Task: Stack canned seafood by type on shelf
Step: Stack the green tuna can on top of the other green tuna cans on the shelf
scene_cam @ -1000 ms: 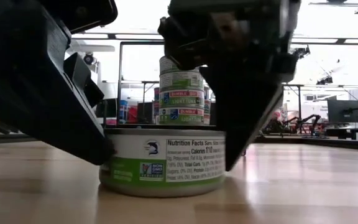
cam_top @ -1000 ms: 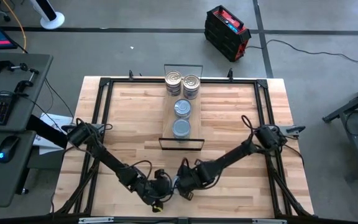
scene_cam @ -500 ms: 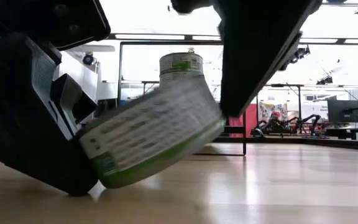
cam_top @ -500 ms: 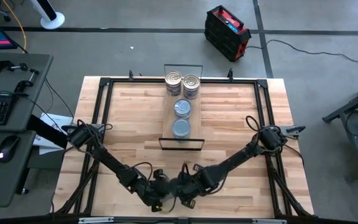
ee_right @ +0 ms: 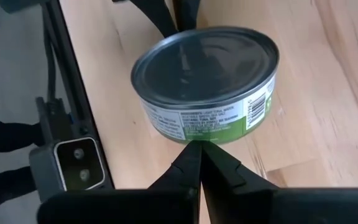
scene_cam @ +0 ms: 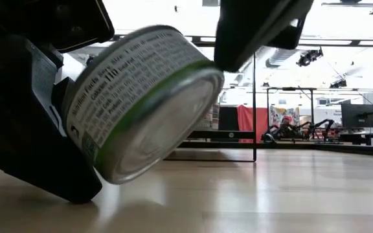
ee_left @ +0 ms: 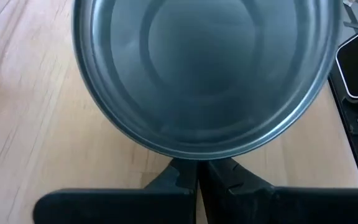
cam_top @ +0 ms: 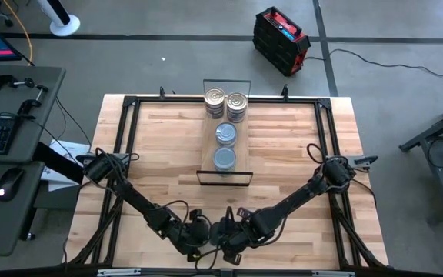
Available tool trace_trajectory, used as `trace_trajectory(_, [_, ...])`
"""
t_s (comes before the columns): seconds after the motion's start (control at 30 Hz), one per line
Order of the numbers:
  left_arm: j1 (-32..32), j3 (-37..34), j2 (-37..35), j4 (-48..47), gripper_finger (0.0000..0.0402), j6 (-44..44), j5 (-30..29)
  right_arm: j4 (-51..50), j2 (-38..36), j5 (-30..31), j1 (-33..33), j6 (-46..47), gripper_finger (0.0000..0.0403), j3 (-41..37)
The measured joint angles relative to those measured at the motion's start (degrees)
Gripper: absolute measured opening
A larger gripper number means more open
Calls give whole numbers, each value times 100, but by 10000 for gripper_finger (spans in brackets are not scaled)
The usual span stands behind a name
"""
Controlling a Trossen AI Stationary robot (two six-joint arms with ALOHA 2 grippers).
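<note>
Near the front edge of the table [cam_top: 168, 154], a green-labelled tin [scene_cam: 141, 103] hung tipped steeply just off the table, pinched between the two grippers' closed tips rather than inside either pair of jaws. The left gripper [ee_left: 197, 177] had its fingers pressed together with no gap, their joined tip touching the tin's rim; its camera looked straight at one flat grey face of the tin. The right gripper [ee_right: 199, 160] was likewise closed to a point, its tip against the tin's green side wall just in front of it, and beyond the tin the other arm's dark fingers [ee_right: 166, 15] met the far side. In the low view the tin's label faced up and its lower edge sat just above the wood.

Well beyond both jaws, the shelf [cam_top: 224, 146] held four stacks of tins: two gold-lidded stacks [cam_top: 226, 104] side by side at its far end, then two blue-grey-topped stacks [cam_top: 224, 146] in a line toward the grippers.
</note>
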Motion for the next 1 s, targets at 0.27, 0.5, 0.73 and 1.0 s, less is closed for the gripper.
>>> trace_trajectory(0.27, [-12,-30,15,265,1,0,-28,12,-11,105,0,-72,0,164])
trace_trajectory(0.5, [2,-31,20,322,1,22,43,196,-22,196,-7,-146,0,180])
trace_trajectory(0.73, [35,-22,37,470,1,20,173,876,-16,623,-45,-307,0,200])
trace_trajectory(1.0, [267,17,20,715,1,7,189,979,29,749,-129,-291,0,159])
